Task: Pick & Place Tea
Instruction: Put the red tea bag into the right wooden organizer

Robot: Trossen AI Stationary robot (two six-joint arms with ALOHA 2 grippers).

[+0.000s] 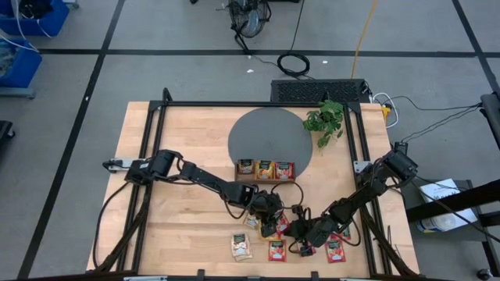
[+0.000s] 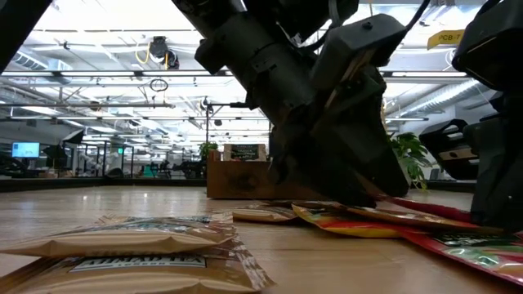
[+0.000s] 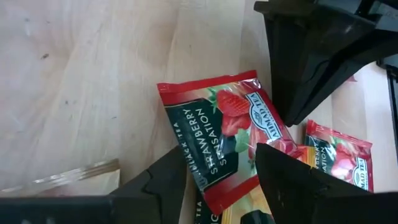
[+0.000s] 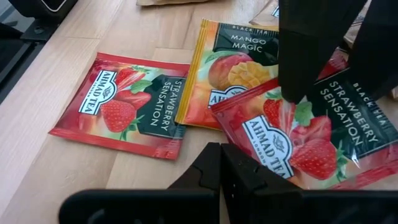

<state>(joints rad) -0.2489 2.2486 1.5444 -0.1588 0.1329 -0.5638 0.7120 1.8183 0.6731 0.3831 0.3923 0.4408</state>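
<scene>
Left tool (image 3: 214, 180) open, straddling red sachet (image 3: 221, 134) near table's (image 1: 180, 211) front edge. Right tool (image 4: 221, 165) clenched, empty, beside it. Sachet light, thin, slippery: pinch a raised edge.

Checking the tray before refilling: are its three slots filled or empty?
Filled: in the high view each slot of the wooden tray shows a sachet. How many per slot, cannot tell.

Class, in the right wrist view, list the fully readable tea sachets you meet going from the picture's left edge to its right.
Lone strawberry sachet → mango sachet → strawberry sachet under the left end effector's fingers.
</scene>
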